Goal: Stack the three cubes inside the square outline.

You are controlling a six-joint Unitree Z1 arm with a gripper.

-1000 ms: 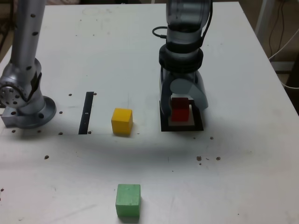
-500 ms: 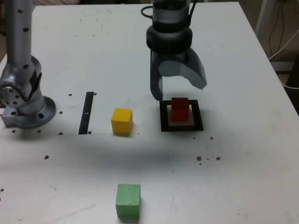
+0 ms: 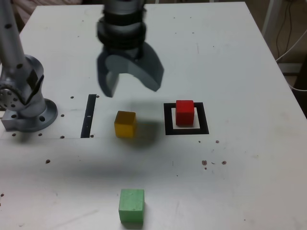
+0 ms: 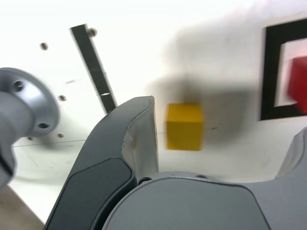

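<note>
One green cube (image 3: 132, 206) sits nearest the camera in the exterior view, by itself, with loads of bare white table (image 3: 240, 182) around it, especially toward the exterior view's right. Next one back is the yellow cube (image 3: 125, 124), kinda shaded, with open tabletop between it and the thick black square outline (image 3: 169, 120) to its right. Red cube (image 3: 184, 113) is already inside that border, flat on the white centre, black frame showing around it, and there's plenty of room past the outline before the table's right edge. Over on the exterior view's left, the narrow black strip (image 3: 88, 116) lies between the yellow cube and the round metal base (image 3: 36, 117), so that side's the tighter one. Gripper (image 3: 132, 91) hangs above the tabletop around the yellow cube, fingers pointing down and spread wide, nothing in them. Wrist view backs that up: yellow cube in the gap between the fingers, not touching either one. The wrist (image 3: 122, 28) comes down from the top of the exterior view, a bit blurry, and behind it the white top runs bare to the far edge.
</note>
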